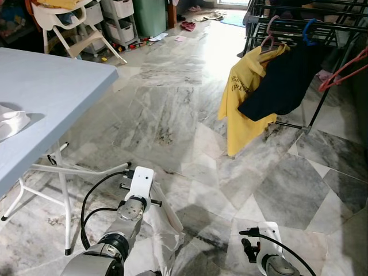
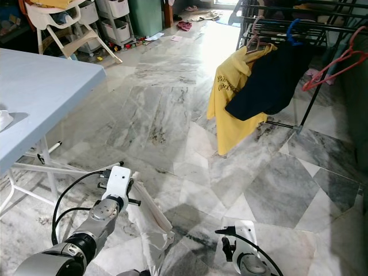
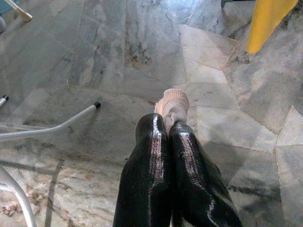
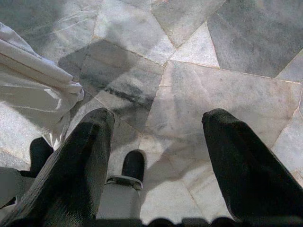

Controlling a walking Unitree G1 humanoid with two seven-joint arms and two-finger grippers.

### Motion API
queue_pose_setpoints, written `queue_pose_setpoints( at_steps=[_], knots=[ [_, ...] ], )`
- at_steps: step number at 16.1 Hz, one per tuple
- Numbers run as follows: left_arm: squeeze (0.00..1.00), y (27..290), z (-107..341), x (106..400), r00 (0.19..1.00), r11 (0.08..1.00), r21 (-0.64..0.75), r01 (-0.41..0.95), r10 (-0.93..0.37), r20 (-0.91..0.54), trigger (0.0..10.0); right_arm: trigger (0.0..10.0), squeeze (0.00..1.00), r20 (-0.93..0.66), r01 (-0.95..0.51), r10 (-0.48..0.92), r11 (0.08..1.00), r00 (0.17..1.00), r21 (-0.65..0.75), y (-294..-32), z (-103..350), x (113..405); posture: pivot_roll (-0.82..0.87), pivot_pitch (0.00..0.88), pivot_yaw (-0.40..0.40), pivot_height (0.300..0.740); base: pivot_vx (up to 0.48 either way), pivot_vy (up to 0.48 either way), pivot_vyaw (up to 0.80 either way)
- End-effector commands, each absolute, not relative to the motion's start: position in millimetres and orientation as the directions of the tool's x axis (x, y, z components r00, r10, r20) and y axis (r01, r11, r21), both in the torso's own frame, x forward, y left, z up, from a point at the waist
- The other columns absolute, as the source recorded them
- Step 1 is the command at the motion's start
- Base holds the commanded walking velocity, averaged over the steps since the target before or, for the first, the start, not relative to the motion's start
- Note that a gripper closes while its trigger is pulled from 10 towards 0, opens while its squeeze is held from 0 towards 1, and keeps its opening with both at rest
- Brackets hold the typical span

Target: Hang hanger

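Note:
My left gripper point(image 3: 166, 130) is shut on a beige ribbed piece point(image 3: 173, 101) that sticks out past its black fingertips, high above the marble floor. A white garment point(image 1: 164, 230) hangs beside and below my left arm point(image 1: 135, 198); I cannot tell whether a hanger is inside it. At the far right stands a black drying rack point(image 1: 322, 26) carrying a yellow shirt point(image 1: 244, 98) on a pink hanger point(image 1: 268, 37), a dark garment point(image 1: 284, 80) on a blue hanger point(image 1: 309, 29), and an empty red hanger point(image 1: 345, 69). My right gripper point(image 4: 158, 118) is open, pointing down at the floor.
A light blue folding table point(image 1: 52, 86) stands at my left with a white cloth point(image 1: 11, 123) on it; its white legs point(image 1: 63, 190) reach close to my left arm. A white high chair point(image 1: 63, 23) and storage drawers point(image 1: 118, 17) stand at the back. Marble floor point(image 1: 172, 109) stretches towards the rack.

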State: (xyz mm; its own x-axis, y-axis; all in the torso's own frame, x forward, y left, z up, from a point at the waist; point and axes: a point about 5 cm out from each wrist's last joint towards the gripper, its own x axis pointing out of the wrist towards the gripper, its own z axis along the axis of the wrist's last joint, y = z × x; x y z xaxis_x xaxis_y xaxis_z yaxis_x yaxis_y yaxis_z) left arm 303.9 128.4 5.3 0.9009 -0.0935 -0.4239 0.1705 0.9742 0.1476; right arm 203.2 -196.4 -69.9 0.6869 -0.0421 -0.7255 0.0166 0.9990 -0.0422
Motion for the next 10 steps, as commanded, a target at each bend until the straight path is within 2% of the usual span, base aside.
queue_pose_setpoints(
  at_steps=[1, 10],
  knots=[
    [0.00, 130.0, 4.9, 303.6, 0.900, 0.973, 0.158, 0.167, -0.085, -0.427, 10.0, 10.0, 0.00, -0.743, 0.022, -0.037, 0.999, 0.668, -0.030, -193.2, -73.5, 198.3, -0.13, 0.084, 0.079, 0.740, -0.240, 0.000, 0.00],
    [0.00, 130.4, 4.9, 304.2, 0.897, 0.973, 0.160, 0.167, -0.082, -0.435, 10.0, 10.0, 0.00, -0.749, 0.026, -0.042, 0.999, 0.662, -0.033, -195.6, -74.5, 196.0, -0.14, 0.085, 0.085, 0.740, -0.309, 0.000, 0.00]
  ],
)
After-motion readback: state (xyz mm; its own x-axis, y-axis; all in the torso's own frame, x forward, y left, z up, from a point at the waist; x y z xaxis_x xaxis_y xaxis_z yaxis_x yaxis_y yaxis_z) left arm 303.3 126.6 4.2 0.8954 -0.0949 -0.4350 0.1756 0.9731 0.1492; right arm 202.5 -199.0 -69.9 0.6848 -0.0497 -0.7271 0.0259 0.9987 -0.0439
